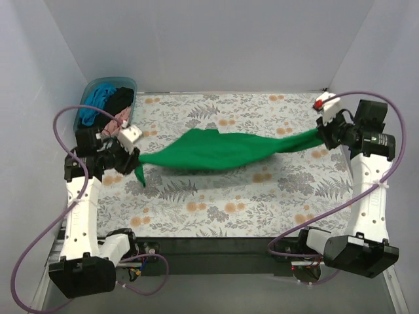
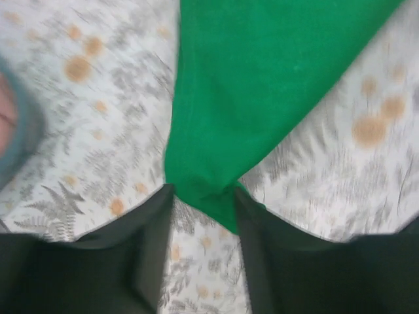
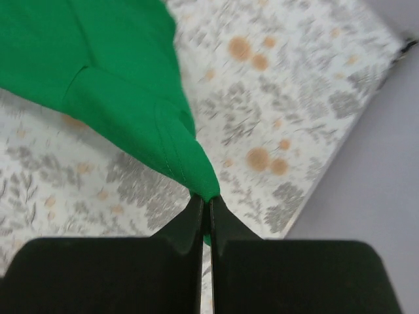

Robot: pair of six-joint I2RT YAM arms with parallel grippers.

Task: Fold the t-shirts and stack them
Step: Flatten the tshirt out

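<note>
The green shirt [image 1: 222, 150] is stretched between both arms over the tablecloth [image 1: 216, 209]. The left gripper [image 2: 203, 196] is letting go of one bunched end, the right gripper [image 3: 204, 208] pinched tight on the opposite corner. The tub [image 1: 111, 80], far left and well apart, holds a teal shirt [image 1: 98, 98], a black shirt [image 1: 120, 99] and a pink shirt [image 1: 120, 119].

— Left hand [image 1: 135, 159]?
— Letting go of one end of the shirt [image 1: 222, 150]; left arm [image 1: 82, 203] reared up, wrist turned inward.
— Right hand [image 1: 322, 134]?
— Clamped on the opposite end (fingers nearly meeting); right arm [image 1: 370, 190] likewise upright, wrist facing inward.
</note>
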